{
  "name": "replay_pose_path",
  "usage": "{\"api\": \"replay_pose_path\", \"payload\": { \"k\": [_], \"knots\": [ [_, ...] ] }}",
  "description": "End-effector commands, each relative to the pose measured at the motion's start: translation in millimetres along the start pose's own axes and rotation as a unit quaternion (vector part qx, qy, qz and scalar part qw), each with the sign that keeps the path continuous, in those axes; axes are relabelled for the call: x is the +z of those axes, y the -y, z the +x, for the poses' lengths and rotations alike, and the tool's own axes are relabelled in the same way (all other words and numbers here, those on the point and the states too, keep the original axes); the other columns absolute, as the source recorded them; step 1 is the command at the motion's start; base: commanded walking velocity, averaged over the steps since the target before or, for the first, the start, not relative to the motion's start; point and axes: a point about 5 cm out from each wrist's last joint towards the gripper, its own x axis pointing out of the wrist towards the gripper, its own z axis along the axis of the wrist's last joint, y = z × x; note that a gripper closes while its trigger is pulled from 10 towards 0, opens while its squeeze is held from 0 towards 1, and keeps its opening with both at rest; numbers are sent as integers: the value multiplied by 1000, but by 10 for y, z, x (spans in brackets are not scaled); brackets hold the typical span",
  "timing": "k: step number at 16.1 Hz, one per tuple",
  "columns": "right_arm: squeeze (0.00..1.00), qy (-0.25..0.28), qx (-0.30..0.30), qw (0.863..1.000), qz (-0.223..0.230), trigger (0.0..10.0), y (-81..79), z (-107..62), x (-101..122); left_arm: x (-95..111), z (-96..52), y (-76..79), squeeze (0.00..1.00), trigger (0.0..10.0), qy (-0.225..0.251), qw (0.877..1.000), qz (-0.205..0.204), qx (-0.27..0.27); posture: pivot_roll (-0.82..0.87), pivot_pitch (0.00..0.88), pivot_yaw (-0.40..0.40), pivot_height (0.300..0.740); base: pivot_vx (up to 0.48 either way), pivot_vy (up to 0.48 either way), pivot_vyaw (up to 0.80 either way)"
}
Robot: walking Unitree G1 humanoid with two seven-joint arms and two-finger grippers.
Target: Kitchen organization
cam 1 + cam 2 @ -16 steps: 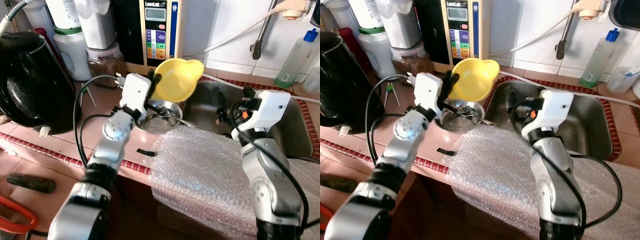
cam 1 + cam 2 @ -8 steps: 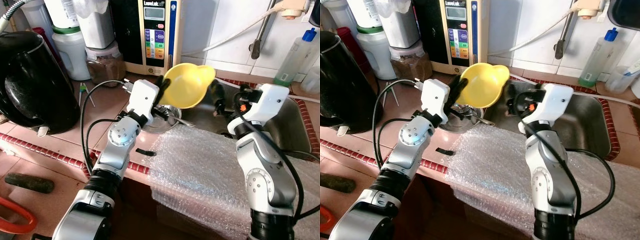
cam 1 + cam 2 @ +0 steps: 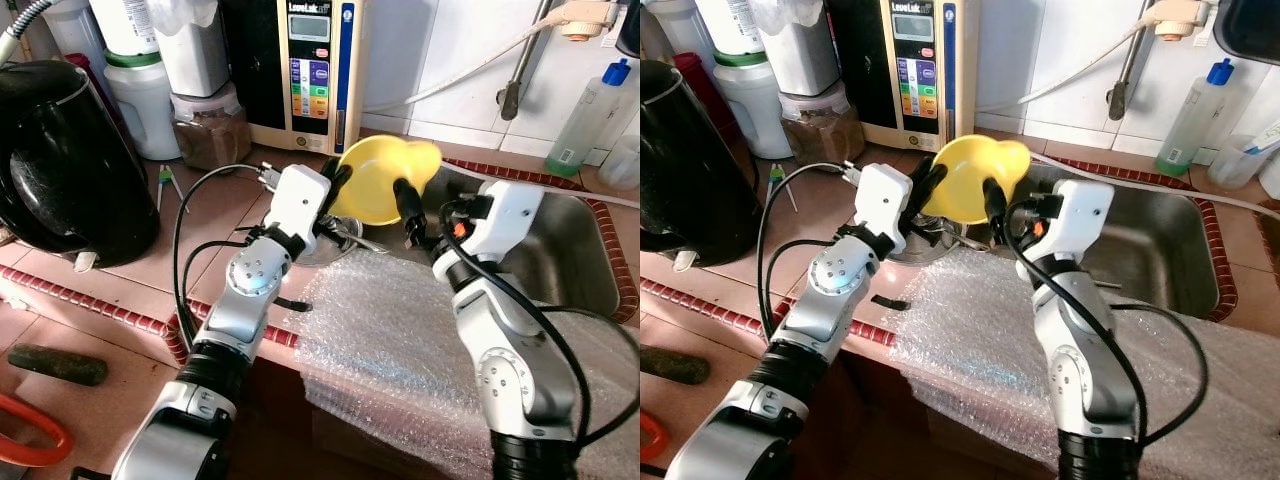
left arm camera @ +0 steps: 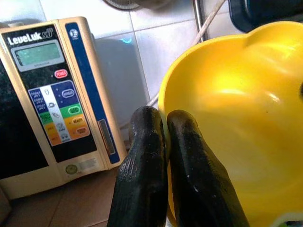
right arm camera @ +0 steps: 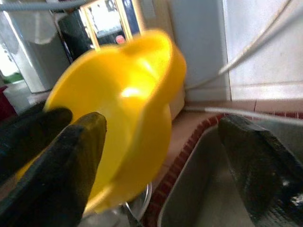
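Yellow bowl hangs tilted in the air above the counter's edge by the sink, its rim pinched between the left gripper fingers, which press together on the near wall of the bowl. In the left wrist view the two black fingers cover the lower part of the rim, so the contact itself is hidden, and the bowl's far side runs out of the picture. The right gripper reaches toward the bowl with its fingers spread wide, one finger in front of the bowl's wall and the other well apart over the sink; whether the near finger touches the bowl cannot be told, since the right wrist view is blurred there. Below the bowl a steel dish with some utensil in it sits on the counter, mostly hidden by the left arm. A sheet of bubble wrap drapes over the counter's front edge. A black kettle stands at the robot's left, cut off by the picture's edge, and a water ionizer panel stands against the tiled wall. A clear bottle with a blue cap stands behind the sink.
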Motion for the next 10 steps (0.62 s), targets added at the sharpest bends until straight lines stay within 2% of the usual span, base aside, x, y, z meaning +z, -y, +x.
{"api": "replay_pose_path", "payload": {
  "k": [1, 2, 5, 10],
  "knots": [
    [0, 0, 2, 1000, 9, 0, -17, 41, 13, 48, -3, -3, 0, 0, 13, 1000, 2, -6, 24, 28, 13, 740, 0, 0, 0],
    [0, -6, 1, 1000, 24, 0, -23, 90, -25, 46, -5, 8, 0, 0, 14, 1000, 0, -9, 24, 28, 13, 740, 0, 0, 0],
    [0, -10, -14, 999, 29, 0, -5, 183, -24, 49, -5, 15, 0, 0, 13, 1000, 2, -8, 27, 26, 11, 740, 0, 0, 0],
    [0, -29, -44, 998, 31, 0, 35, 176, -70, 30, -1, 2, 0, 0, 6, 1000, 8, -4, 21, 28, 12, 740, 0, 0, 0]
  ]
}}
